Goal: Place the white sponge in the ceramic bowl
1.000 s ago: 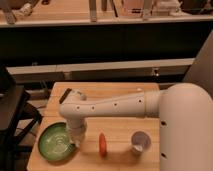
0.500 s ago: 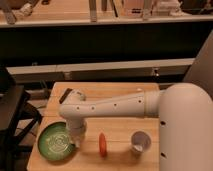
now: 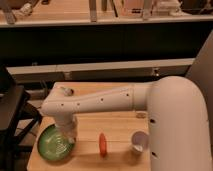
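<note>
The ceramic bowl [image 3: 51, 145], green, glossy and ribbed, sits at the front left of the wooden table [image 3: 117, 127]. My white arm reaches across from the right and bends down at the left. My gripper [image 3: 66, 135] hangs over the bowl's right rim, largely hidden behind the wrist. The white sponge does not show; I cannot tell whether it is in the gripper or behind it.
An orange-red elongated object [image 3: 102, 144] lies on the table right of the bowl. A small white cup [image 3: 139, 143] stands further right. Black equipment [image 3: 12, 107] stands left of the table. A dark shelf unit runs along the back.
</note>
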Motion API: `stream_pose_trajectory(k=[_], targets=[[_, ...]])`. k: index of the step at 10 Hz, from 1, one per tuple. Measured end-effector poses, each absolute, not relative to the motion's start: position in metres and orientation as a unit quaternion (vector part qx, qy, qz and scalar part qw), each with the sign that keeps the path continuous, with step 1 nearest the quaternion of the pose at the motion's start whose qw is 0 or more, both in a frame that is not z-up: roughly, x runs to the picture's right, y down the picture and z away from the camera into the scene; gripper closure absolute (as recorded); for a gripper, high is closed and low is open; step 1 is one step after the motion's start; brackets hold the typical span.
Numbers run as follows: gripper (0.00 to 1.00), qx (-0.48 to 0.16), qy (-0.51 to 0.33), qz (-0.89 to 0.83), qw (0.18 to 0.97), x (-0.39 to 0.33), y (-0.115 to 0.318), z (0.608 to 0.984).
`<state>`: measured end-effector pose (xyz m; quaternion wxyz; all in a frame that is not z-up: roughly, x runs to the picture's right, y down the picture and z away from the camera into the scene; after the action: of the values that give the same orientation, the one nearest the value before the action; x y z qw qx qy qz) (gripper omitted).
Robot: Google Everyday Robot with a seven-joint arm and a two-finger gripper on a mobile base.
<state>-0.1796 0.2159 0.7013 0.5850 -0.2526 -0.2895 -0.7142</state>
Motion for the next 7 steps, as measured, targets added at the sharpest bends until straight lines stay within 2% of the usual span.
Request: stream_pose_trajectory(k=[1, 3, 7], targets=[[1.00, -0.246, -0.285, -0.731, 0.570, -0.197, 0.203, 0.688], [0.90, -0.237, -0.285, -0.746, 0.554, -0.210, 0.194, 0.680], [0.48, -0.215, -0.301, -0.760, 0.535, -0.219, 0.196, 0.684]])
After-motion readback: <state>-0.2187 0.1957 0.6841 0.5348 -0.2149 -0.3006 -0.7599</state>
